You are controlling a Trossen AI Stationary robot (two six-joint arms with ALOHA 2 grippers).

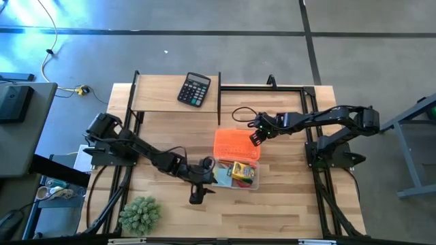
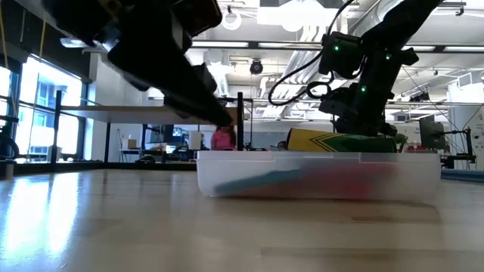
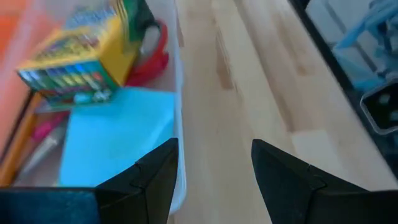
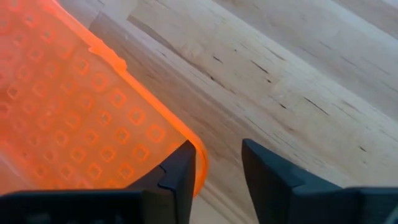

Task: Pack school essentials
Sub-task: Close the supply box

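Note:
A clear box stands mid-table and holds a green-yellow packet, red-handled scissors, a light-blue notepad, a pencil and a pink pen. Its orange lid lies flat just beyond it. My left gripper is open at the box's left end; one finger is over the clear wall, the other over bare wood. My right gripper is open at the lid's far right corner, which pokes in beside one finger. My left gripper slants down over the box's left end wall; I cannot tell whether a finger touches it. My right gripper points steeply down at the lid's corner. One finger lies over that corner, and I cannot tell whether it touches. The other finger stands apart over wood.
A black calculator lies on the raised shelf at the far edge. A spiky green plant stands at the near left corner. Bare wood lies right of the box.

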